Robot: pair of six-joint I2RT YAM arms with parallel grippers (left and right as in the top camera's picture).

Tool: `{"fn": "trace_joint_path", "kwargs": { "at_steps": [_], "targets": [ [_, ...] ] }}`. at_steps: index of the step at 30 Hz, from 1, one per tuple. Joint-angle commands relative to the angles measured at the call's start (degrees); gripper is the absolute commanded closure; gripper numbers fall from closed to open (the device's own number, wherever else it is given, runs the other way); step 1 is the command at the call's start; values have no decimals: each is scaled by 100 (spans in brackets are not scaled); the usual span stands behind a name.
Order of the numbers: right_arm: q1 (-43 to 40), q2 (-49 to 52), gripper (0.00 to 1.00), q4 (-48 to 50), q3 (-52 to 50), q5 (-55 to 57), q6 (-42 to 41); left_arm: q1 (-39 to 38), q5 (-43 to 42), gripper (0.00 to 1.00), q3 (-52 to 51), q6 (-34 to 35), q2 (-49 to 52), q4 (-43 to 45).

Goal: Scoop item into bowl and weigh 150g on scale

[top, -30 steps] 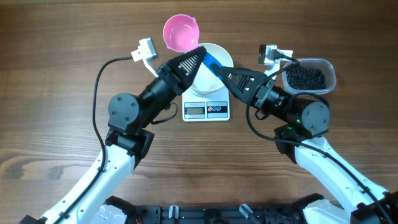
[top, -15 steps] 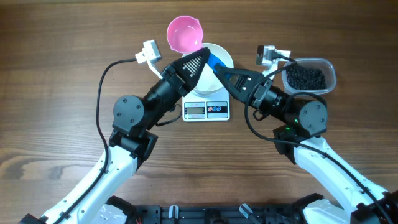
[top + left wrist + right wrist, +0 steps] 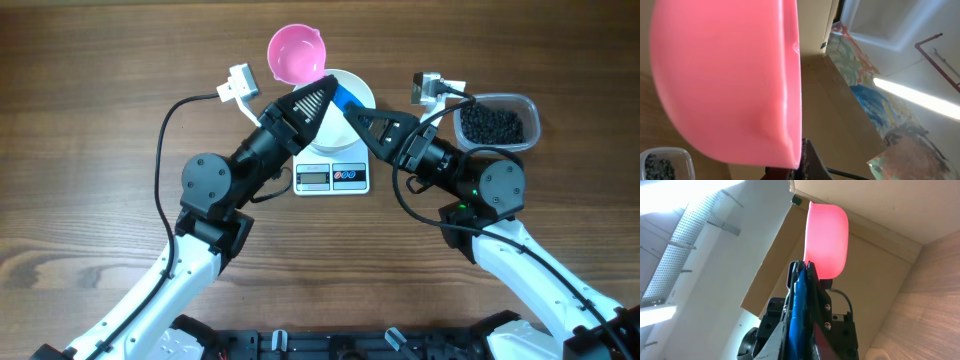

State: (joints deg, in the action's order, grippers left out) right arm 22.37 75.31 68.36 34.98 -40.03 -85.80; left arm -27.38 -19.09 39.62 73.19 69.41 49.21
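Observation:
The pink scoop [image 3: 296,53] hangs above the back of the table, next to the white bowl [image 3: 356,88]. The bowl stands on the scale [image 3: 332,177]. My left gripper [image 3: 322,92] is shut on the scoop where its blue handle [image 3: 341,100] begins. My right gripper [image 3: 350,112] meets it from the right, shut on that blue handle [image 3: 801,305]. The scoop [image 3: 827,235] shows beyond the right fingers and fills the left wrist view [image 3: 725,75]. The item [image 3: 490,125], a dark heap of pellets, lies in a clear tub [image 3: 530,108] at the right. I cannot see into the bowl.
Both arms cross over the bowl and the scale's upper half. Loose black cables [image 3: 160,150] loop beside each arm over the brown wooden table [image 3: 90,120]. The tub [image 3: 660,165] also shows at the bottom left of the left wrist view.
My right gripper has shut on the blue handle. The left arm and the scoop shifted slightly to the right early on, then stayed still.

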Motion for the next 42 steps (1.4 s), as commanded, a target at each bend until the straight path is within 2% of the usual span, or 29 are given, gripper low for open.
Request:
{"fn": "trace_joint_path", "kwargs": {
  "at_steps": [1, 2, 4, 5, 6, 8, 11, 17, 19, 20, 22, 24, 25, 27, 28, 29, 31, 33, 34, 35, 37, 38, 42],
  "targets": [
    [28, 13, 96, 118, 57, 151, 26, -15, 52, 89, 55, -116, 15, -68],
    [28, 13, 96, 118, 57, 162, 24, -15, 52, 73, 55, -116, 15, -68],
    [28, 13, 96, 118, 57, 190, 31, -15, 52, 32, 55, -116, 15, -68],
    [28, 13, 96, 116, 57, 232, 37, -15, 52, 22, 55, -116, 13, -76],
    [28, 13, 96, 107, 57, 284, 66, -15, 52, 14, 55, -116, 13, -87],
    [26, 13, 96, -17, 57, 546, 529, -15, 52, 6, 55, -118, 15, -168],
    [-39, 13, 96, -522, 57, 890, 634, -15, 50, 0, 55, -337, 13, -439],
    [-636, -105, 96, -859, 68, 879, 1078, 2, -409, 1, 55, -1803, -4, -1154],
    [-857, -229, 96, -1213, 105, 748, 1270, 72, -426, 9, 85, -1899, -42, -1515],
    [-988, -328, 95, -1611, 164, 647, 1399, 140, -433, 16, 153, -1906, -52, -1864],
    [-1150, -509, 95, -2485, 334, 603, 1738, 275, -599, 18, 396, -2260, -55, -2562],
    [-1261, -706, 95, -3595, 634, 638, 2310, 382, -669, 21, 800, -2813, -55, -3571],
    [-1333, -855, 95, -4760, 1019, 824, 2848, 446, -658, 24, 1314, -3425, -44, -4647],
    [-1377, -922, 95, -5960, 1497, 1078, 3405, 457, -590, 30, 1884, -4070, -17, -5694],
    [-1388, -922, 95, -6485, 1749, 1193, 3674, 457, -522, 36, 2124, -4317, -4, -6100],
    [-1392, -911, 95, -7082, 2065, 1360, 3985, 457, -483, 47, 2378, -4594, -2, -6537],
    [-1397, -909, 95, -7976, 2562, 1670, 4411, 457, -457, 63, 2656, -4903, -2, -7034],
    [-1401, -909, 95, -8653, 3003, 1963, 4780, 457, -374, 70, 2763, -5049, -2, -7302],
    [-1401, -901, 95, -8959, 3217, 2127, 4962, 457, -356, 58, 2761, -5051, -2, -7340],
    [-1401, -898, 95, -9156, 3362, 2249, 5071, 457, -356, 53, 2758, -5049, 0, -7350],
    [-1401, -901, 95, -9597, 3670, 2632, 5337, 457, -361, 64, 2752, -5045, 17, -7414],
    [-1401, -907, 95, -9700, 3724, 2769, 5414, 457, -361, 65, 2752, -5029, 20, -7519],
    [-1401, -903, 96, -10104, 3731, 3491, 5423, 457, -358, 52, 2752, -5027, 42, -7973]
  ]
}}
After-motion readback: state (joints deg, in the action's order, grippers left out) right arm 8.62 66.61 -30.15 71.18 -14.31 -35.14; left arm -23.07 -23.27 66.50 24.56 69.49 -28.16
